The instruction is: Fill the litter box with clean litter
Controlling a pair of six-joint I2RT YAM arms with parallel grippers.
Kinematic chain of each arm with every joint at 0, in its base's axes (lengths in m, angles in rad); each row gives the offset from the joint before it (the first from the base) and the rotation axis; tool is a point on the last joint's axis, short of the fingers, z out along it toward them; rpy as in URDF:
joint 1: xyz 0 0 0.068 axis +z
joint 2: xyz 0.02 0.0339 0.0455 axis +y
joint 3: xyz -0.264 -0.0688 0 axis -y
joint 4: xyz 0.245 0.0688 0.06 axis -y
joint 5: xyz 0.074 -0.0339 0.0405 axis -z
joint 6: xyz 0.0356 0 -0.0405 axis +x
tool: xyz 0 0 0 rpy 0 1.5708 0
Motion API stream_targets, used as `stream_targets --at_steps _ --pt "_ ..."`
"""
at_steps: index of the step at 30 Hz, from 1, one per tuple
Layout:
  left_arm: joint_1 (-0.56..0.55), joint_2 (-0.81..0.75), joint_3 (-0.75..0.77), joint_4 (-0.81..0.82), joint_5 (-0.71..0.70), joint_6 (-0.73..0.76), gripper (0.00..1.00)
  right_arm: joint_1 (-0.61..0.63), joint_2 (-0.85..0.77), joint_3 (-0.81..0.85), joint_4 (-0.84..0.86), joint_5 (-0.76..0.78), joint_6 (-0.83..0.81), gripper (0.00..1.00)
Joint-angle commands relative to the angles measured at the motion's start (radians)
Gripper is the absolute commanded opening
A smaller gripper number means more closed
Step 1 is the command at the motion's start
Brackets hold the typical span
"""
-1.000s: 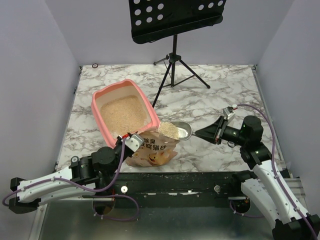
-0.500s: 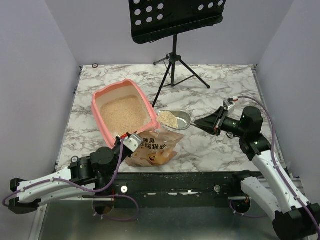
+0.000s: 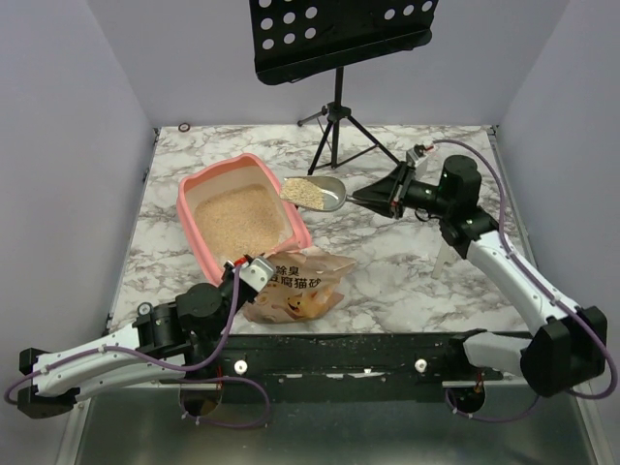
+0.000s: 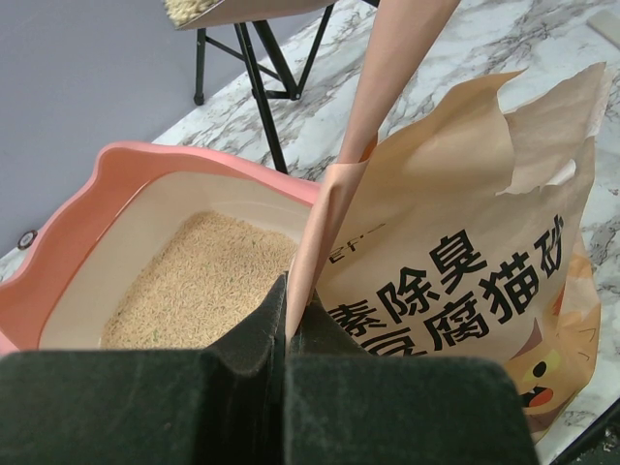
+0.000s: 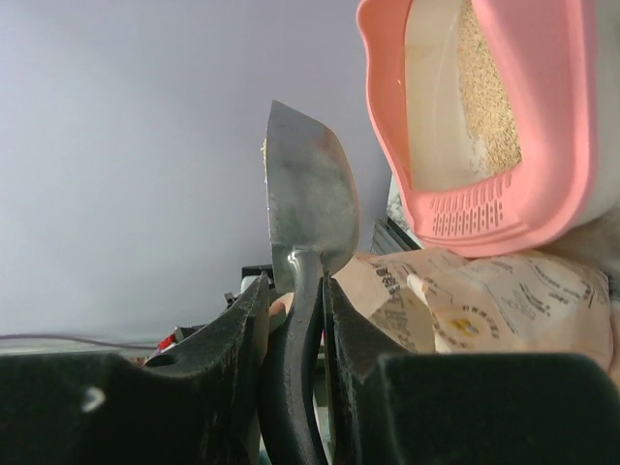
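top external, litter box: lying on the marble table, left of centre, slotted ledge at the near end.
clean litter: spread across the box floor; a smaller heap riding in the metal scoop.
scoop: lifted off the table, bowl over the box's far right rim, handle pointing right.
right gripper: fingers drawn narrow, clamped on the scoop handle from both sides; to the right of the box, not touching its rim.
right wrist view: handle pinched between the two fingers, scoop bowl just past the tips, litter box beyond at upper right.
left gripper: pinched fully together on the top edge of the bag, just beside the box's near right corner.
left wrist view: left gripper with paper caught between the fingertips, bag opened upright to the right, litter box and clean litter close behind on the left.
music stand: on the far side of the table, behind the box.
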Motion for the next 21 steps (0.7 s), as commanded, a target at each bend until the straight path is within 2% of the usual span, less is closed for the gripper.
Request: stream_targets --at_steps 1,5,11,15,21 --pt "0.013 -0.012 0.039 0.122 -0.026 -0.003 0.00 0.055 0.122 0.121 0.097 0.008 -0.027 0.01" --pt "0.014 -0.002 0.041 0.116 -0.023 -0.006 0.00 0.109 0.264 0.206 0.099 0.019 -0.074 0.01" --pt "0.023 0.020 0.050 0.109 -0.019 -0.012 0.00 0.193 0.465 0.399 -0.072 0.065 -0.281 0.01" --pt "0.030 0.032 0.059 0.090 -0.020 -0.020 0.00 0.244 0.578 0.568 -0.295 0.145 -0.488 0.01" --pt "0.040 0.035 0.064 0.081 -0.022 -0.029 0.00 0.319 0.702 0.807 -0.541 0.321 -0.757 0.01"
